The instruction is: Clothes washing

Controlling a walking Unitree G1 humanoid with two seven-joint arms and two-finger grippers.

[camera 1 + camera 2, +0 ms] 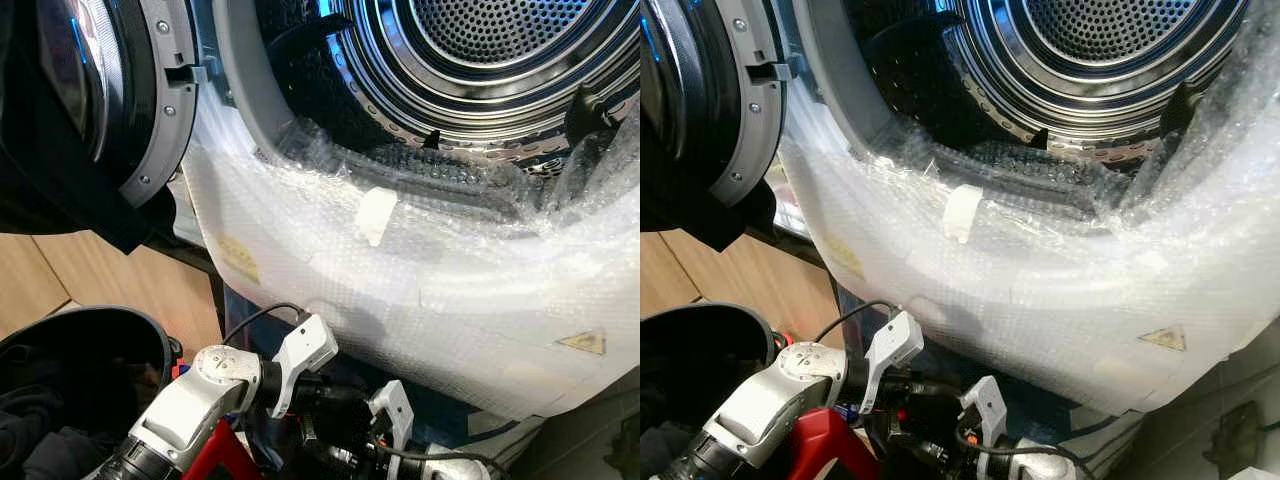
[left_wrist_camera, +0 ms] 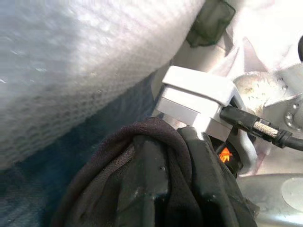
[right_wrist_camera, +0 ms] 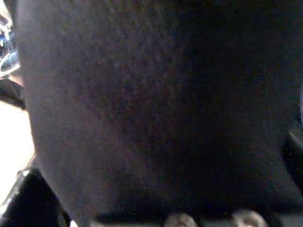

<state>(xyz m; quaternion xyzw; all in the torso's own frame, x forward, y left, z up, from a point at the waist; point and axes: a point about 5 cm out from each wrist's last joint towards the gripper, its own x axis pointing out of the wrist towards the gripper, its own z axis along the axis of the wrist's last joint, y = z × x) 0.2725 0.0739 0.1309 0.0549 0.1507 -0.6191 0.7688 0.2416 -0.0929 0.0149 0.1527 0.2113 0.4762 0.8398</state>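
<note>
Now: left claw [image 2: 156, 189] clenched on dark crumpled cloth garment [image 2: 142, 142] — lift clear of bubble-wrapped white washer rim [image 1: 420, 270], feed into perforated steel drum [image 1: 480, 40]; right claw's state — cannot tell.

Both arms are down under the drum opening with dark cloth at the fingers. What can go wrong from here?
1. The bubble wrap bulges over the drum's lower rim; lifted cloth may drag on it or tear it.
2. The dark garment drapes over the left gripper's fingers and may slip off while rising.
3. The open door hangs close on the left, so an arm swing may clip it.
</note>
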